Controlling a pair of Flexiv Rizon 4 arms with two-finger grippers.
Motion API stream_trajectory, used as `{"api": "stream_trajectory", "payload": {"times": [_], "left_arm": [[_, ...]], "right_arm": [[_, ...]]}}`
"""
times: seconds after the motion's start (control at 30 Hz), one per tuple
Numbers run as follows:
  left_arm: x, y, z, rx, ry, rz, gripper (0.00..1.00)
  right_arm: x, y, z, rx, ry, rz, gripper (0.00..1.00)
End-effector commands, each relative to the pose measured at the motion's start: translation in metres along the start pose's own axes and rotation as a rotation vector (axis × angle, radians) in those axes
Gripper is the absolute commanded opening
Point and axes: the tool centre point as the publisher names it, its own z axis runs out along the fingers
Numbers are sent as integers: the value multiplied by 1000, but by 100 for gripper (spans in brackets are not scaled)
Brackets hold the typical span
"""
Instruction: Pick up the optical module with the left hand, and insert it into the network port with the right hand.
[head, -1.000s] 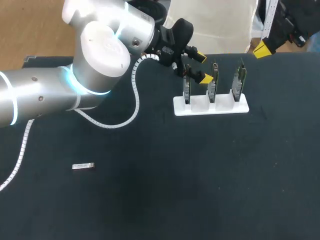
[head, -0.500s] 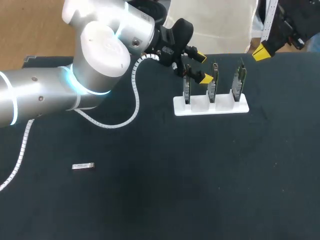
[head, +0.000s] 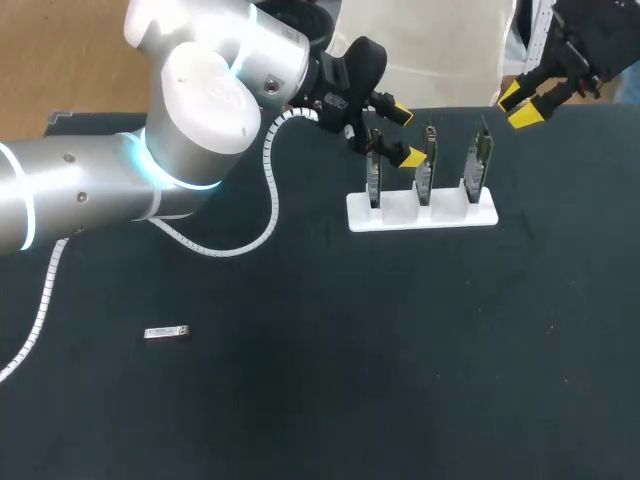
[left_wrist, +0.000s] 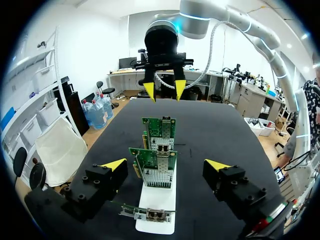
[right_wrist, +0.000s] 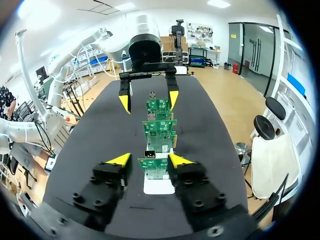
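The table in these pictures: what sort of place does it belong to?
Probably a robot test bench in a lab: a black table holds a white stand with three circuit boards, and a small metal module lies apart.

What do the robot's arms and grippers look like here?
The left arm is silver-grey and tubular, with rounded white joint caps, glowing light-blue rings and a white coiled cable along it. The left gripper and right gripper are black, each with two blocky fingers tipped bright yellow.
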Motion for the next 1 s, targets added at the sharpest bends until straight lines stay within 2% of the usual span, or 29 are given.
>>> {"api": "stream_trajectory", "payload": {"times": [0.03, 0.6, 1.0], "left_arm": [[-1, 1, 0, 2, 5, -1, 100], [-1, 1, 0, 2, 5, -1, 100], [-34, -2, -32, -41, -68, 73, 100]], "right_arm": [[0, 1, 0, 3, 0, 0, 100], [0, 1, 0, 3, 0, 0, 100], [0, 1, 0, 3, 0, 0, 100]]}}
